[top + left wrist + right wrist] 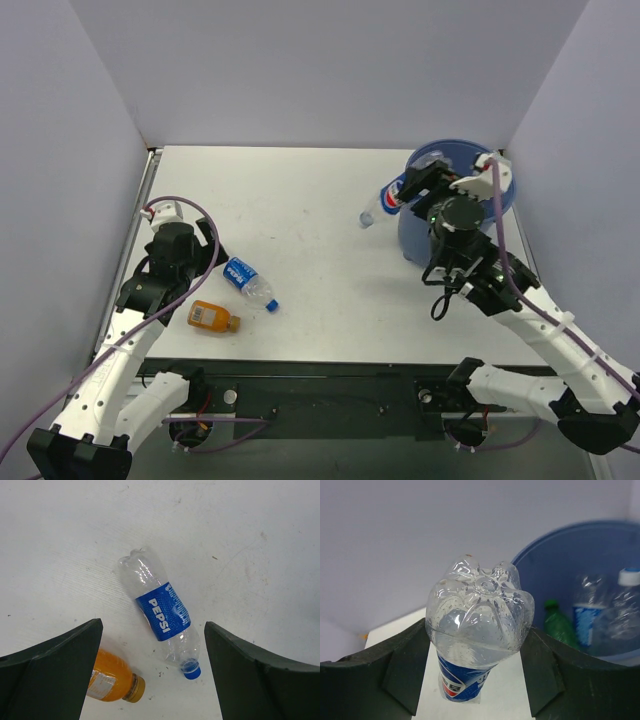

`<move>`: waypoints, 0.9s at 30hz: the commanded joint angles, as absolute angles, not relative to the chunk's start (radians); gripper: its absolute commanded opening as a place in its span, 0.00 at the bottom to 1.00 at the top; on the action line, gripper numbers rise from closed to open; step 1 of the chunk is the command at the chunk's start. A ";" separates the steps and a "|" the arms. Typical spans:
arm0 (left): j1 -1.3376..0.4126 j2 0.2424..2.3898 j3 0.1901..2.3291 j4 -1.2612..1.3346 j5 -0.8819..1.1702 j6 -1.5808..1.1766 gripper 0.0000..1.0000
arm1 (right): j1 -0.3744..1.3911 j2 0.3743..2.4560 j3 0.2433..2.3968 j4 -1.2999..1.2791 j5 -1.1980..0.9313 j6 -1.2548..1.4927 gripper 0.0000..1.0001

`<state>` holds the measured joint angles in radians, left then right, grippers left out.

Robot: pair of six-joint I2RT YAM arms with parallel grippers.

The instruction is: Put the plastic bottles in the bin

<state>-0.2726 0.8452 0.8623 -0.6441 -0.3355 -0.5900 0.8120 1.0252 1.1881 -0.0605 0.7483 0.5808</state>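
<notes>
Although pinched firmly, looks near weightless: an empty clear Pepsi bottle (479, 615), held off the table (320, 200) at the left side of the bin (415, 238), base towards the wrist camera, cap slanting down and away. Not yet over the opening, as far as the top view shows. Gripped by the right gripper (475, 672) across the clear part near the base, jaws narrowed to the bottle's width. Probably thin-walled and springy. Dents under a hard squeeze and slips on smooth plastic, so is best taken at the labelled waist rather than the tapered neck or the lumpy base. Needs no gentleness against breakage and should survive a drop.

On the other side, spread wide and holding nothing: the left gripper (152, 675), poised above a second Pepsi bottle (162, 611) lying flat on the table. Near it but apart: a stubby orange bottle (112, 682), also on its side, partly hidden behind the left finger. Likely to roll if nudged. Calls for fingers set square across the label.

Hard to read inside the bin. Blurred in the right wrist view, with only a green bottle (559, 625) and what seem two clear bottles (585, 620) to be made out. Count uncertain. From above, masked in part by the right arm.
</notes>
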 commanded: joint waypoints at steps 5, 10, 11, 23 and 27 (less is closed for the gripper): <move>-0.265 0.831 0.867 -0.611 -0.333 -0.580 0.94 | 0.545 0.974 1.290 0.064 0.887 0.330 0.45; -0.265 0.844 0.870 -0.612 -0.328 -0.580 0.94 | 0.431 0.989 1.293 0.086 0.893 0.333 0.45; -0.265 0.845 0.868 -0.612 -0.328 -0.580 0.94 | 0.411 0.995 1.290 0.086 0.891 0.333 0.46; -0.265 0.841 0.868 -0.615 -0.336 -0.580 0.94 | 0.360 1.077 1.344 -0.066 0.796 0.357 0.97; -0.265 0.842 0.868 -0.614 -0.339 -0.580 0.94 | 0.394 1.058 1.358 -0.083 0.668 0.357 0.98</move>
<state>-0.2722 0.8459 0.8612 -0.6437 -0.3351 -0.5903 0.3641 1.0904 1.2995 -0.0723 0.7773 0.3492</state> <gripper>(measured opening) 0.945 0.973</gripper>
